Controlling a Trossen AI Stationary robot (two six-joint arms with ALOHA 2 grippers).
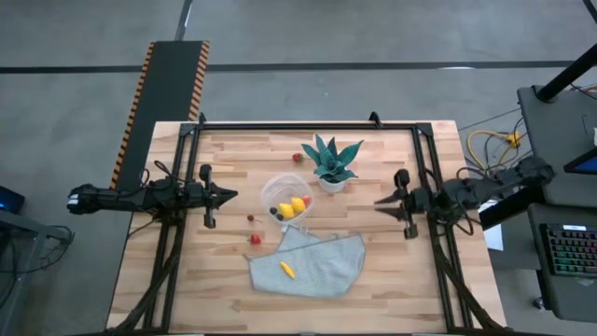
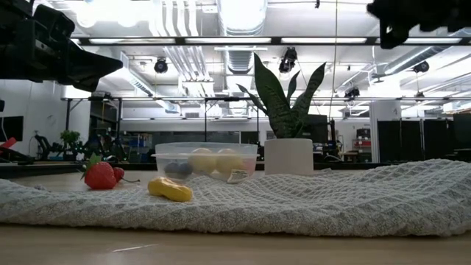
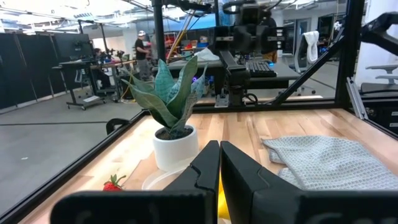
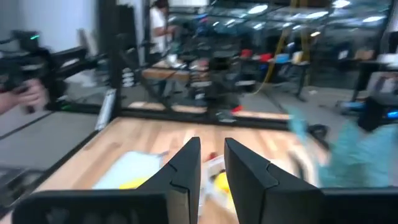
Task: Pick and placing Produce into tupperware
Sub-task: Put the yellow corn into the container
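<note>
The clear round tupperware (image 1: 287,198) stands mid-table with yellow lemon-like pieces (image 1: 295,207) and dark round ones inside; the low view shows it (image 2: 206,162) behind the cloth. Red berry pieces lie on the wood (image 1: 256,239) (image 1: 250,218) (image 1: 298,158), and one yellow piece (image 1: 287,270) lies on the grey cloth (image 1: 308,261). My left gripper (image 1: 229,194) (image 3: 220,168) hovers left of the container, shut and empty. My right gripper (image 1: 378,203) (image 4: 212,163) hovers to its right, above the table, narrowly open and empty.
A teal potted plant (image 1: 331,164) in a white pot stands just beyond the container toward the far edge. The grey cloth covers the near middle of the table. A black frame (image 1: 308,125) borders the tabletop. Bare wood shows at left and right.
</note>
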